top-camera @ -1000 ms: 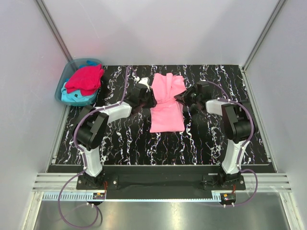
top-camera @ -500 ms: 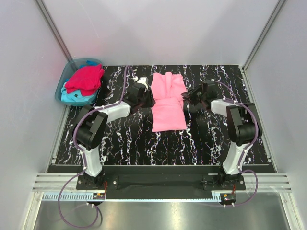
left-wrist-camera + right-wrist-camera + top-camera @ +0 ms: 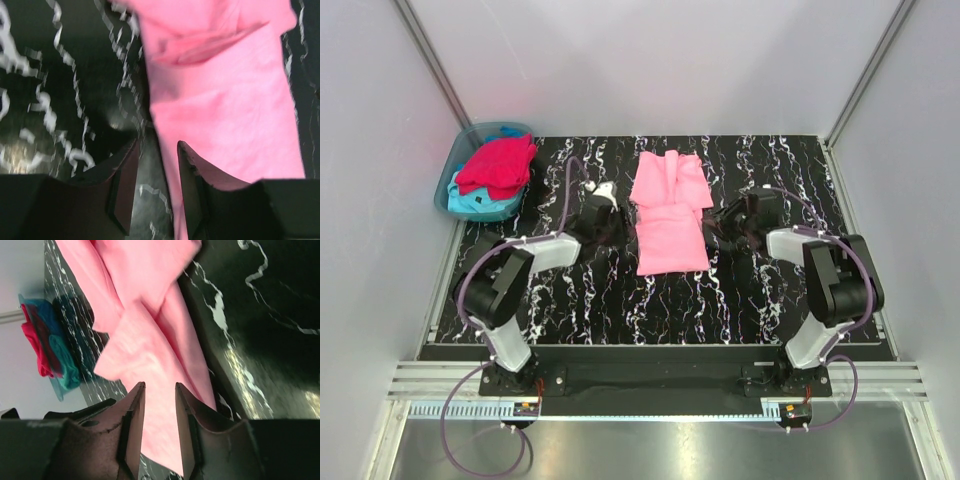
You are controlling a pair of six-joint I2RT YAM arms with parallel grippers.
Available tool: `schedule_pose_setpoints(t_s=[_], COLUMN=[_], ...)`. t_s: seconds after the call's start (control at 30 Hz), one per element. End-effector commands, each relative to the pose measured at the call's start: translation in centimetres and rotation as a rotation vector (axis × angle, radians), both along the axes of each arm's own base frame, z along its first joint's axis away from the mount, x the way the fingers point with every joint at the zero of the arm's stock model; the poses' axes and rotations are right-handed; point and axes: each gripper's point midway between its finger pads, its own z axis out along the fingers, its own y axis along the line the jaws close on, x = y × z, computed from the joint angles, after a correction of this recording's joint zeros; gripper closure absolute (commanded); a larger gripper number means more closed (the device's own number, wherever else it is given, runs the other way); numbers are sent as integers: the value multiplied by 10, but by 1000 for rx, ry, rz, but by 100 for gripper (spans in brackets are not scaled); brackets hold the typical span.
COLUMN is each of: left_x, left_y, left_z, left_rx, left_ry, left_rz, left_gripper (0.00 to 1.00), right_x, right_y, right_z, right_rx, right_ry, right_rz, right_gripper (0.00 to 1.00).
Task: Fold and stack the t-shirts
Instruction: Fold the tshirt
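Top external view: one light pink t-shirt [image 3: 668, 215] lies folded into a narrow strip at the middle of the black marbled desk [image 3: 620, 300], its long axis running from 12 to 6 o'clock, with the 12 o'clock part broader and rumpled and the 6 o'clock part a flat rectangle. The left fingers [image 3: 124, 185] sit at the shirt's 9 o'clock side, close to its edge but off it, and the right fingers [image 3: 131, 430] sit at its 3 o'clock side, likewise just off the cloth. On the left wrist view the two fingers stand slightly parted with nothing between them except dark desk and the very edge of the pink cloth lying below. On the right wrist view the two fingers are also slightly parted and empty, with pink cloth showing through the gap beneath them. There are at least four shirts in all. One translucent blue-green tub [image 3: 448, 185] stands at the desk's 10 o'clock corner, and it holds the others: a crimson red t-shirt [image 3: 498, 165] heaped on top of a turquoise t-shirt [image 3: 485, 204] and a blue one.
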Motion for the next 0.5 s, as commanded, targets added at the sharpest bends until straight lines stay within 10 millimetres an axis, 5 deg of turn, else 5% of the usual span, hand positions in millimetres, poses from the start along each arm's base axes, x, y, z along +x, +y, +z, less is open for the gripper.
schedule_pose_setpoints(t_s=[0.0,0.17,0.3,0.47], left_x=[-14,-42,-75,-91], left_y=[13,22,32,24], left_z=[18,43,32,34], left_rx=[-82,-223,-276,-395], left_ry=[-75,-165,-163,-181], left_rz=[54,74,54,12], left_gripper=[52,41,38,37], right_x=[-24,-57,-94,-114], right_y=[-3,-9,-16,-8], right_z=[7,10,-7,-13], right_rx=[-42,-33,-47,8], right_ry=[-50,-91,-73,-114], right_rz=[40,41,60,111], right_gripper=[61,44,35,31])
